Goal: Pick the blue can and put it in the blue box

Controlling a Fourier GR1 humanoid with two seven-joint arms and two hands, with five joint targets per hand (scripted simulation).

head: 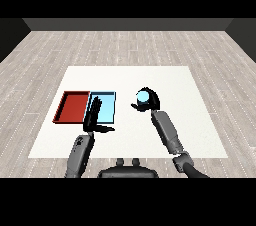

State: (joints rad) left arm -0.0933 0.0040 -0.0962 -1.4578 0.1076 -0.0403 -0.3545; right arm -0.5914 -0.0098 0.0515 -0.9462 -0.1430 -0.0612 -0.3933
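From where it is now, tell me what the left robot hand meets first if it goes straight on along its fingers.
Probably the light blue tray: the left robot hand points its straight fingers up over it, though height is unclear.

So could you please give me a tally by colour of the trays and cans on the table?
Red: 1, the red tray.
Blue: 2, the light blue tray and the blue can, which the right hand curls round.
Total: 3 things.
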